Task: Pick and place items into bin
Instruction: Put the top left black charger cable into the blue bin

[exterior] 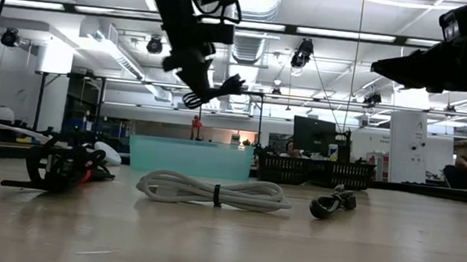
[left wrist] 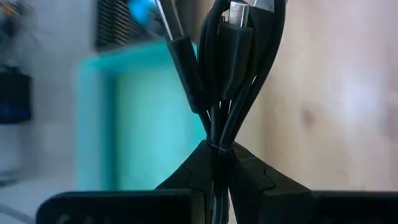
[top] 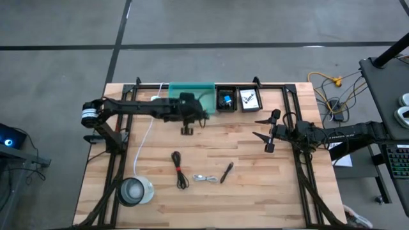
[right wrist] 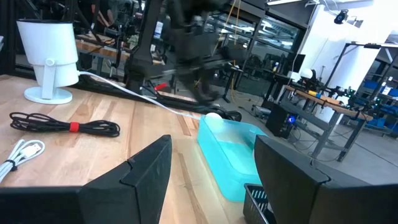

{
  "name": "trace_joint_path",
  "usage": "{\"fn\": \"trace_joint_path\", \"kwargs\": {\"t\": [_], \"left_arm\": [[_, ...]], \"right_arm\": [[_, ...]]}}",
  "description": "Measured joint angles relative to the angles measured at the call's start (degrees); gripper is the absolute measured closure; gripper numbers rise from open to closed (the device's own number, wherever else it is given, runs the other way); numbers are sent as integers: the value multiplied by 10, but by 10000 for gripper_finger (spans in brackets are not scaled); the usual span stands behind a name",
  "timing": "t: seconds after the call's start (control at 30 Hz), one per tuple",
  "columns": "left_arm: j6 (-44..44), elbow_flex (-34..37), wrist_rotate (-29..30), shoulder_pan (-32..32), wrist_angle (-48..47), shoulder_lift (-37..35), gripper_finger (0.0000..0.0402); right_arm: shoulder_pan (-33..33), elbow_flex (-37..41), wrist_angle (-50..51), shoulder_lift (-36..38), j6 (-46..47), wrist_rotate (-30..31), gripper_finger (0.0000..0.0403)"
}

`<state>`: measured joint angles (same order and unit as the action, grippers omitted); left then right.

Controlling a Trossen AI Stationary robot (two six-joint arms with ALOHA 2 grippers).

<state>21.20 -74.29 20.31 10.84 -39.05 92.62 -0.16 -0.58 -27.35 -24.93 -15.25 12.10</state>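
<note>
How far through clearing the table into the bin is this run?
Partway at best. The teal bin sits at the table's far edge; what it already holds cannot be made out. In hand: the left gripper is shut on a bundled black cable, raised near the bin. Left on the table: the black cable with red tie, the silvery cable and the black pen. The right gripper waits open.

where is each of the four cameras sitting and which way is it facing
High view: overhead, straight down on the table; both arms show.
Low view: table height, level toward the room; arms come in from above.
Left wrist view: on the left arm, past the left gripper clamping a black cable.
Right wrist view: on the right arm, past the open right gripper.
All four share the teal bin.
</note>
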Motion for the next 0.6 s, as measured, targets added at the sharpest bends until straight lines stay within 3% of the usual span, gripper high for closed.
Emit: {"fn": "trace_joint_path", "kwargs": {"t": [0.3, 0.6], "left_arm": [[48, 0, -3, 104, 50, 0, 382], [48, 5, -6, 140, 50, 0, 382]], "right_arm": [[0, 0, 0, 0, -1, 0, 188], [0, 0, 0, 0, -2, 0, 188]]}}
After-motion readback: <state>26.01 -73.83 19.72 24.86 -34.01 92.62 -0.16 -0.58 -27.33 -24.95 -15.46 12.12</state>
